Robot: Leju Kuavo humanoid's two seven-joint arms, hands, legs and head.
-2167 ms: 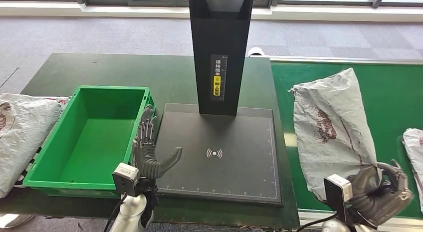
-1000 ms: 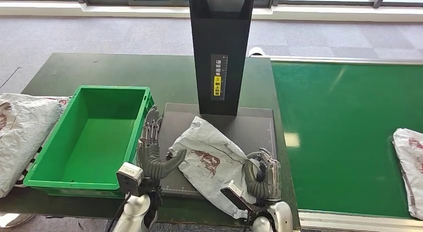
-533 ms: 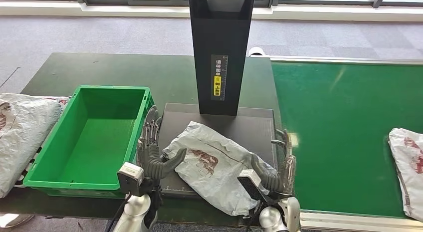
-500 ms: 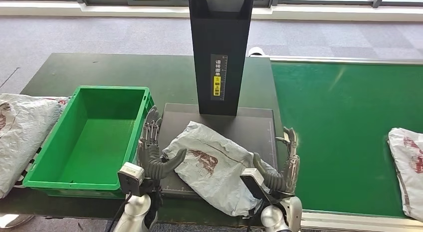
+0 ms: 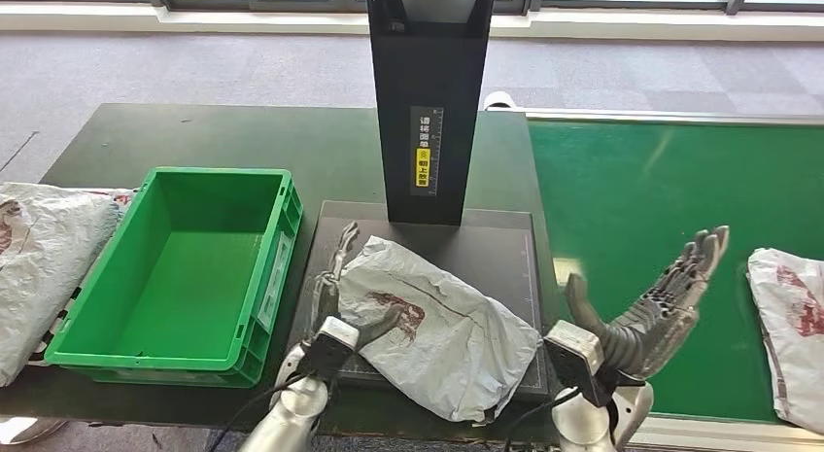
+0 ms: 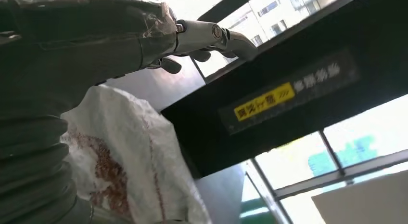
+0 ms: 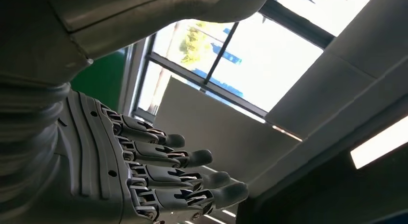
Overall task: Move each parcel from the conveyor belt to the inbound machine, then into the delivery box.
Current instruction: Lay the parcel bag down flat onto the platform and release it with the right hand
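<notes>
A crumpled grey parcel (image 5: 442,326) with a reddish print lies on the black platform (image 5: 496,248) of the inbound machine, its near corner hanging over the front edge. My left hand (image 5: 342,289) lies against the parcel's left edge, fingers stretched out along it and thumb resting on top. The left wrist view shows the same parcel (image 6: 125,161) under my straight fingers (image 6: 211,33). My right hand (image 5: 649,311) is raised over the belt's near left edge, fingers spread and holding nothing; the right wrist view shows the fingers (image 7: 159,171) extended. A second parcel (image 5: 789,321) lies on the green belt (image 5: 641,190) at the far right.
An empty green delivery box (image 5: 175,267) stands left of the platform. The machine's black column (image 5: 428,102) rises behind the parcel. More grey parcels (image 5: 39,267) lie at the table's left edge.
My right hand has come off the parcel, swinging right and up over the belt. My left hand has shifted right from beside the box to the parcel's edge. The belt parcel has crept left.
</notes>
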